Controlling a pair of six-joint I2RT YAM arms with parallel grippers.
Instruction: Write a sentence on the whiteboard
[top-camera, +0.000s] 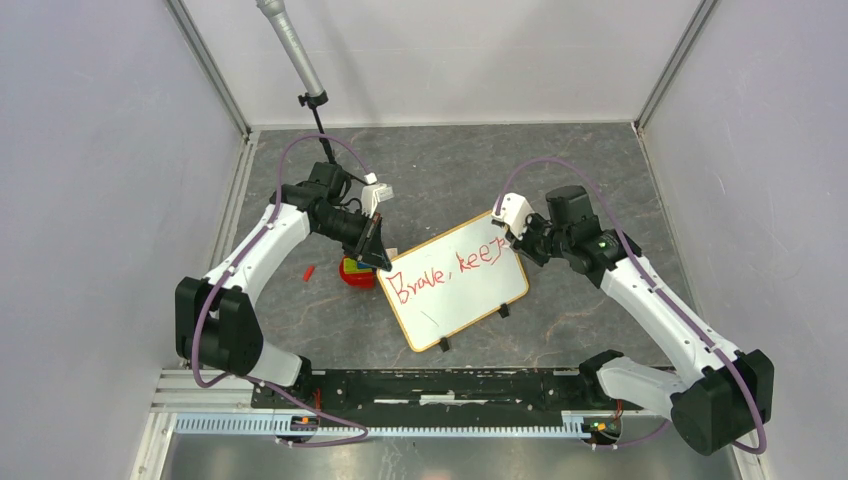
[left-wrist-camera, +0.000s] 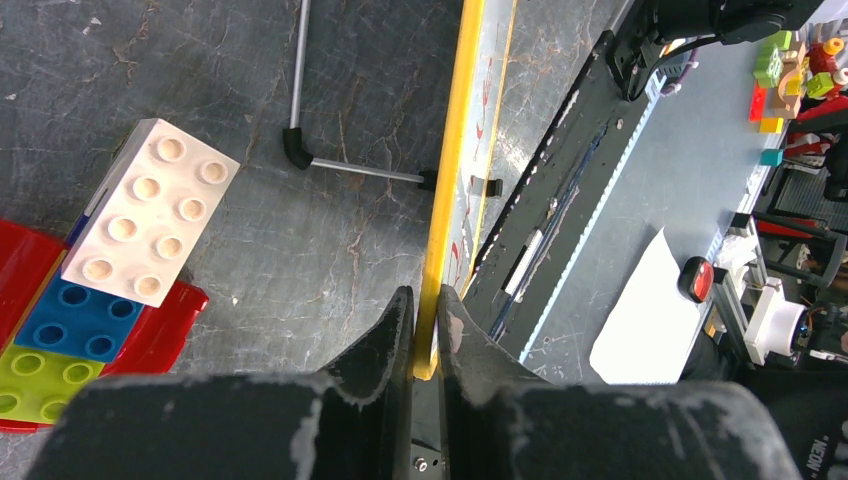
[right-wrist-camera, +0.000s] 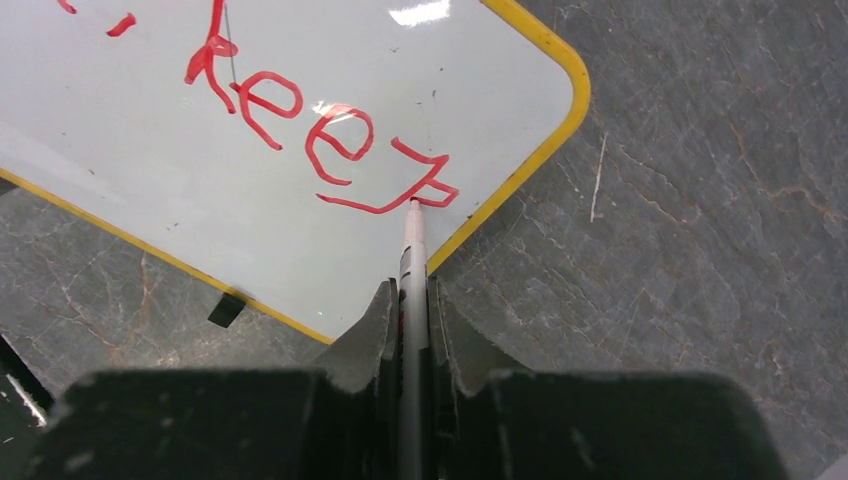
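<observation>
Lettering is the step in hand. The sentence (top-camera: 442, 275) so far runs "Brave, kee" in red across the upper part of the whiteboard (top-camera: 470, 302). One more letter, probably a "p" though its shape is hard to read, is half drawn at the board's right corner. The whiteboard stands propped up at a slant on the table (top-camera: 560, 170) between your two arms, turned at an angle, and its lower half is bare.

Your right gripper (right-wrist-camera: 408, 300) is clenched on a thin marker (right-wrist-camera: 412, 250) that sticks straight out ahead of the fingers. The tip touches the board at the foot of that last letter, just inside the frame. Your left gripper (left-wrist-camera: 425, 310) is at the board's opposite, left corner, pinched on the frame edge and steadying it. A stack of toy blocks (left-wrist-camera: 150, 215) sits just beside that corner, off the board.

I judge the sentence unfinished, with the first line nearly out of room. Your next move is to close the letter's stroke with the tip pressed lightly, stopping short of the frame. Any further words then call for lifting the tip clear and carrying it toward the board's left side, below the first line, before you set it down again. Hold the left grasp firm through this, because a sideways drag from the marker could slide the board.
</observation>
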